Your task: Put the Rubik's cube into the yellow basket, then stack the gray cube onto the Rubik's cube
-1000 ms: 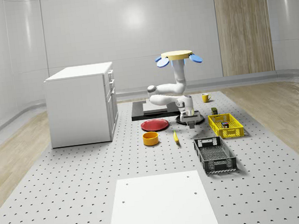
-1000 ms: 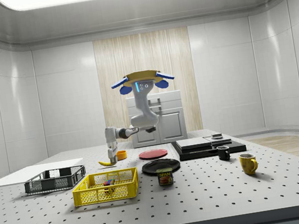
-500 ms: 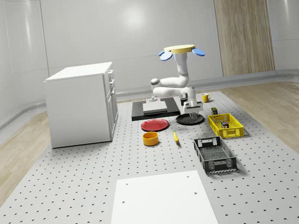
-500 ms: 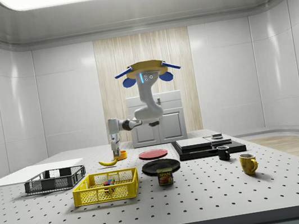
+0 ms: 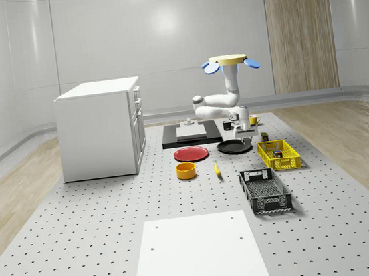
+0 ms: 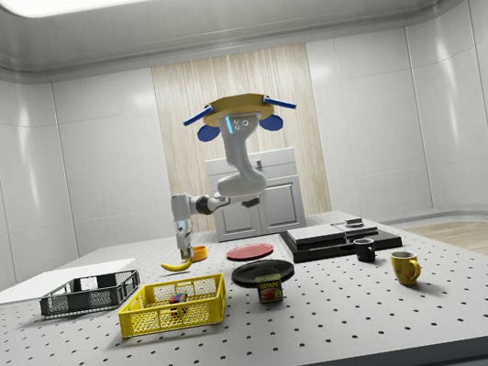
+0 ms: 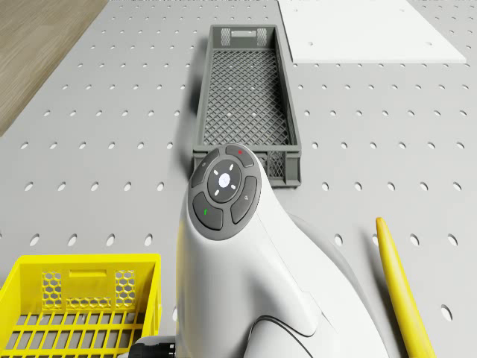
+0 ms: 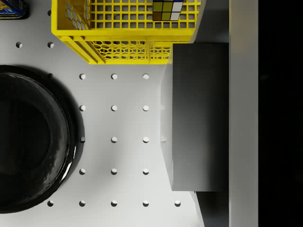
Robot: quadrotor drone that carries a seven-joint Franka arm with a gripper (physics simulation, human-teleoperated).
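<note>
The Rubik's cube [image 8: 168, 10] lies inside the yellow basket [image 8: 123, 45], also seen in the side view as Rubik's cube [image 6: 179, 298] in the basket [image 6: 155, 322]. In the wrist view the gray cube [image 8: 199, 118] sits close against a pale finger [image 8: 244, 113]; my gripper is shut on it. The gripper [image 5: 243, 131] hangs above the table between the black plate [image 5: 234, 147] and the yellow basket [image 5: 267, 157], short of the basket's near end. The drone [image 5: 231, 60] hovers high over the table's far part, its arm bent down to the gripper [image 6: 184, 251].
A dark mesh crate [image 5: 265, 190] lies in front of the basket, a banana [image 5: 216, 168], orange bowl [image 5: 186, 171] and red plate [image 5: 191, 154] to the whole-scene view's left. A can [image 6: 270, 288] and mugs [image 6: 406, 266] stand near the basket. A white cabinet [image 5: 101, 128] stands far left.
The drone has shifted to the whole-scene view's right and farther back. The gripper has risen off the black plate's near edge and moved right with the drone.
</note>
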